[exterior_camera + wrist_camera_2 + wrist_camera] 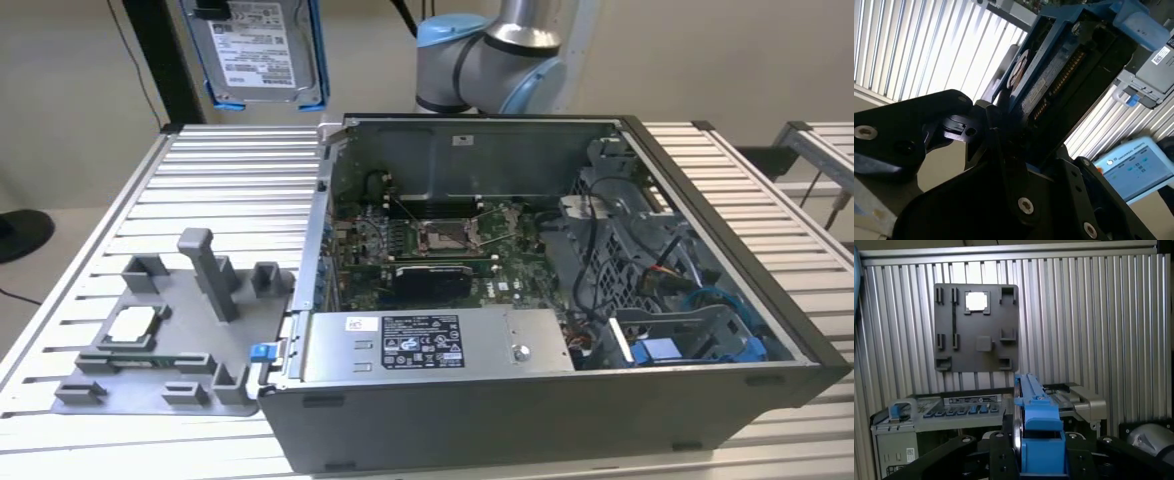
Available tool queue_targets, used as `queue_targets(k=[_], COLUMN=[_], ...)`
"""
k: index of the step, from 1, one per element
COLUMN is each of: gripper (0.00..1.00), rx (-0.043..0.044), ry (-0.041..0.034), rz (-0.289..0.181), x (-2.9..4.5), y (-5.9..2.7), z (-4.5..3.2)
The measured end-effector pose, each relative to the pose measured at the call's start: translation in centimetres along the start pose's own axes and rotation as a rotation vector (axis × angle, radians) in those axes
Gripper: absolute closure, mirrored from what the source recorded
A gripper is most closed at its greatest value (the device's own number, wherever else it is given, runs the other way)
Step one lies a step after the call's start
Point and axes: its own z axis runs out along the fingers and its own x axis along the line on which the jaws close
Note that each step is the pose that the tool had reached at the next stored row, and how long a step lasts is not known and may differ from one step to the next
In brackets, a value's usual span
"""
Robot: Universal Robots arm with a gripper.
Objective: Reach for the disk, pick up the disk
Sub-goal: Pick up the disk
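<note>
Evidently the gripper (1041,457) is clenched on the disk (1035,400). In the first wrist view the drive is seen edge-on, its blue rail rising between the black fingers (999,455), and in the second wrist view its body is seen running away from the same clamp. Whether the pads bear on the broad faces or on the rails cannot be told, the contact being in shadow. One end seems to be gripped so that the rest hangs free. In the exterior view the disk is carried upright with its label face shown, high above the slatted table (227,190) and well apart from everything on it, so the pick-up is judged done. Below stands the open computer case (534,420). Beside it lies the grey fixture plate (134,378), a square chip (131,325) seated in it.
</note>
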Motion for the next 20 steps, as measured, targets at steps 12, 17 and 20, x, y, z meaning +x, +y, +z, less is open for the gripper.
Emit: queue_targets(k=[12,17,20], gripper=[1.0,1.0,1.0], rx=[-0.0001,-0.0001,-0.0002], ry=[0.0,0.0,0.0], rz=[-0.001,-0.002,-0.003], x=[-0.49,-0.69,-0.82], y=[-5.45,-7.72,-9.09], z=[0.06,0.09,0.1])
